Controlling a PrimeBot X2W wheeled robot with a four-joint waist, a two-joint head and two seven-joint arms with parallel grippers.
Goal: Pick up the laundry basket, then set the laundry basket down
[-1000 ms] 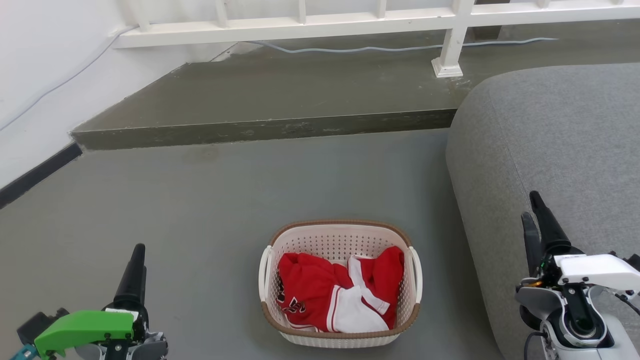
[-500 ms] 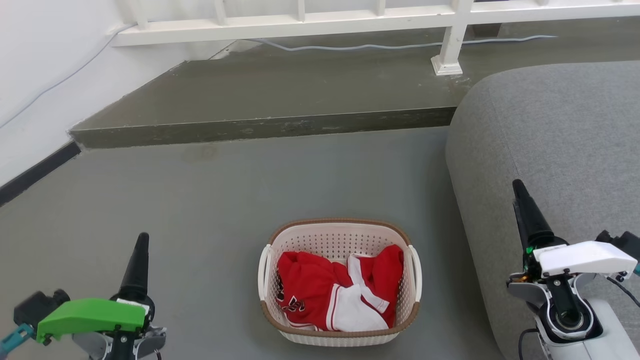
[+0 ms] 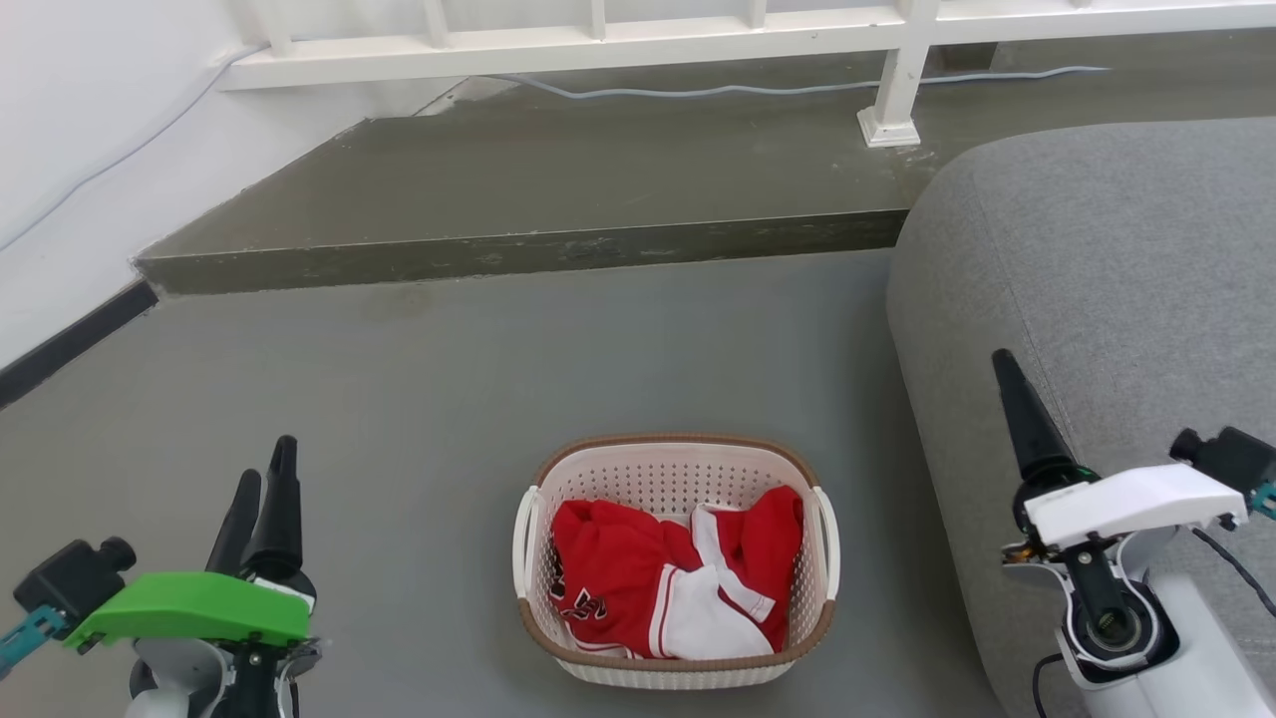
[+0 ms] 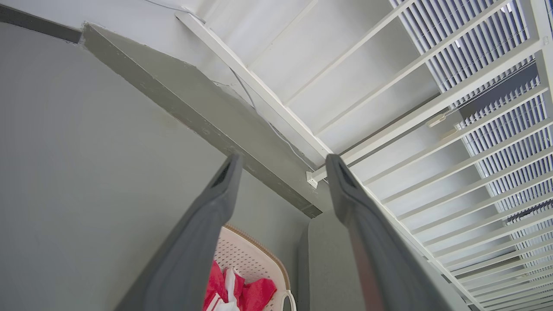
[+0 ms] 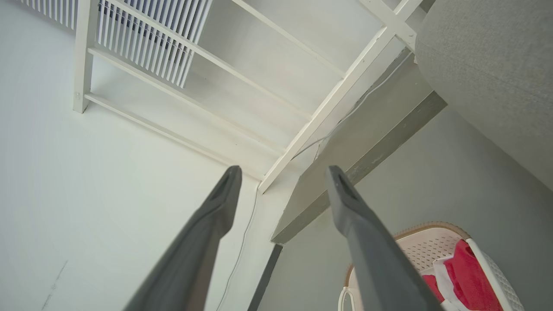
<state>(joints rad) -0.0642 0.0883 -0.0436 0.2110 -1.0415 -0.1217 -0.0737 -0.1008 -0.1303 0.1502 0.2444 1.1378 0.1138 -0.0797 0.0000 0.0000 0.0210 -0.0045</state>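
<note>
Here, at the lower left of the head view, the left gripper (image 3: 264, 469), with two long dark fingers under a green plastic cover, is being held released with nothing between its fingers, and the gap is being shown plainly in the left wrist view. It is being carried above the bare grey floor (image 3: 449, 379), well apart from the task's thing. In the middle, low in the head view, the small cream-white perforated plastic laundry basket (image 3: 678, 440) with a brown woven-look rim is being borne upright by the floor, between the two arms and near a rounded grey upholstered sofa (image 3: 1097, 279). A crumpled red and white garment (image 3: 678, 583) is being held inside it. The load is being judged light, since thin plastic and one soft garment are involved; the perforated walls are likely to flex if squeezed, and the smooth plastic may slip in a pinch on the wall. A hold is therefore best taken on the white left loop handle (image 3: 520, 529) and the white right loop handle (image 3: 833, 529), one for each arm, so that the basket is being lifted level. At the lower right, the right gripper (image 3: 1012, 384), under a white cover, is being held over the sofa's edge, likewise released and empty, as is being shown in the right wrist view.
</note>
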